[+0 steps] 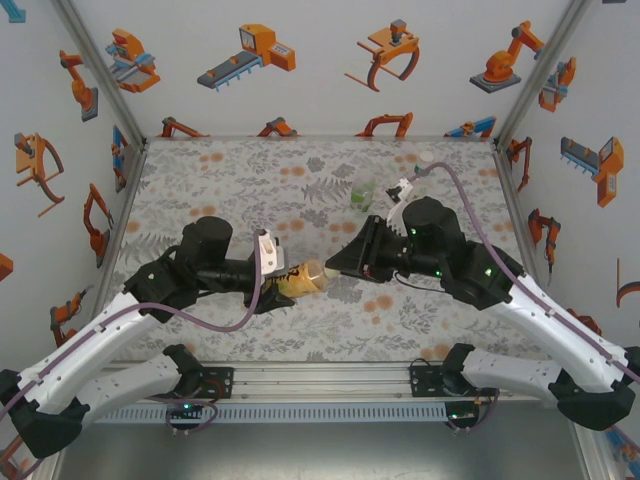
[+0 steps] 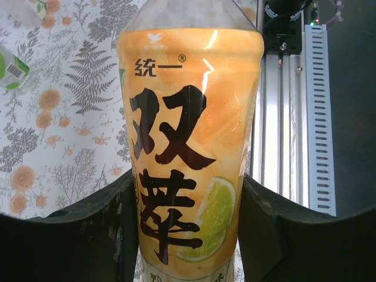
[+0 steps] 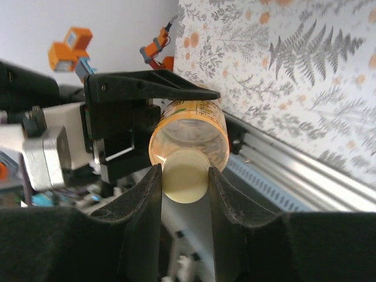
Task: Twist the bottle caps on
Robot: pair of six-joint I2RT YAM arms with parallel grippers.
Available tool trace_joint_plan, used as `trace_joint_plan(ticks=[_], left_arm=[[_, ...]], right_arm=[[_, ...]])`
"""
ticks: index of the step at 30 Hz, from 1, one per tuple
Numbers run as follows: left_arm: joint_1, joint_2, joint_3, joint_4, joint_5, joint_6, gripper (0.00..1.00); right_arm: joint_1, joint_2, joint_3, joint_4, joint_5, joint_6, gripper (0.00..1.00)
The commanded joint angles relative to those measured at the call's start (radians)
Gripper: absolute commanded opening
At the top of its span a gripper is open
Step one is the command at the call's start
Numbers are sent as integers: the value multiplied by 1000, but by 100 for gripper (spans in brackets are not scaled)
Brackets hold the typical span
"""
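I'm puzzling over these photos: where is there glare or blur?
Left wrist view: white glare streaks run down the amber plastic bottle with a yellow label, its text sharp. Right wrist view: the pale yellowish round plastic cap is crisp, the background below it blurred. Top external view: even light, only soft shadows.

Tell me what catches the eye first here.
First comes the yellow bottle with bold black lettering, held sideways over the middle of the table by the left gripper. Facing it, the right gripper pinches a pale cap right at the bottle's mouth end. Behind them, a green bottle stands alone toward the far side.
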Motion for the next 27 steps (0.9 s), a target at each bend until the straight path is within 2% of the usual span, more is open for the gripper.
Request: trace_joint_plan(ticks=[1,4,8,10,14,15,18,23,27], left_arm=[[-4,-3,4,74,2,10,0],[-4,-2,4,75,8,12,0],[-4,-3,4,72,30,15,0],[-4,-3,5,70,48,16,0],[-4,-6,7,70,77,16,0],[-4,-6,6,70,83,16,0],[-5,-5,9,71,102,15,0],[-4,-4,13,64,145,19,0],[-4,-9,17,58,181,18,0]], right_arm=[[4,3,-19,7,11,248,0],[4,11,-9,16,10,228,0],[4,13,16,45,12,126,2],[4,11,46,62,23,8,13],[4,1,101,67,25,-247,45],[3,-4,106,70,29,-313,49],[4,-13,112,109,12,-510,50],[4,-29,114,203,-209,-956,51],[4,-15,149,140,-379,-1273,51]])
